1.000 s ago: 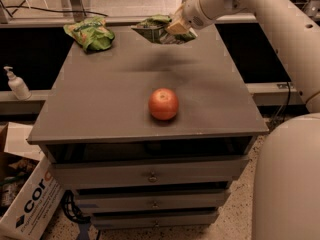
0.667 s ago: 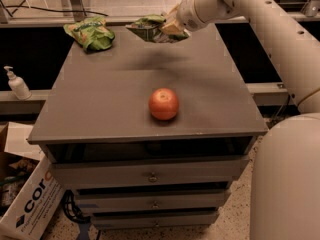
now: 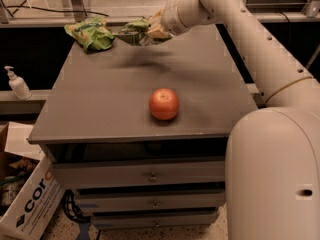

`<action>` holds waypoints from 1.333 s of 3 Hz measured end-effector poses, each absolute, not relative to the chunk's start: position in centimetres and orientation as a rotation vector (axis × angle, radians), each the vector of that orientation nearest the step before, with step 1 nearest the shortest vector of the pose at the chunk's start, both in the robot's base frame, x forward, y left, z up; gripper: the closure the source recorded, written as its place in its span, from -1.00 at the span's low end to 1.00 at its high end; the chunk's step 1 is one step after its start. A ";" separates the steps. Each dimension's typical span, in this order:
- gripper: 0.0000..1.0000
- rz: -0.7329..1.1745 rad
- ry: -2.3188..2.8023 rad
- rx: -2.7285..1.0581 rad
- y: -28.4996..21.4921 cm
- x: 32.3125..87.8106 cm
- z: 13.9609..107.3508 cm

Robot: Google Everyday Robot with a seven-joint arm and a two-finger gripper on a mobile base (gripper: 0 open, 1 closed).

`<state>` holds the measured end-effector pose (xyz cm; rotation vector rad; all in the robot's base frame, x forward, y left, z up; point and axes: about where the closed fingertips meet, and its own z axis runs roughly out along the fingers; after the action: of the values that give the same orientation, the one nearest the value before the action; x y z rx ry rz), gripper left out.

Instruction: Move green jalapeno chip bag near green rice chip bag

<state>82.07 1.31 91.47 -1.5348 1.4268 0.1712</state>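
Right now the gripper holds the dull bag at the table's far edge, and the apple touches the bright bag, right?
No. In the camera view the apple lies alone near the table's front, well apart from the bright bag. The gripper does hold the dull bag at the far edge.

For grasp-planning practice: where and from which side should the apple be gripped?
Probably from above, jaws across its widest middle: the apple sits round with nothing beside it. The gripper, over the far edge of the table, holds the green jalapeno chip bag.
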 end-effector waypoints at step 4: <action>1.00 0.182 1.249 -1.778 9.8 83.8 89.1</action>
<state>83.79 9.81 89.14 -1.7784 1.2486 0.1825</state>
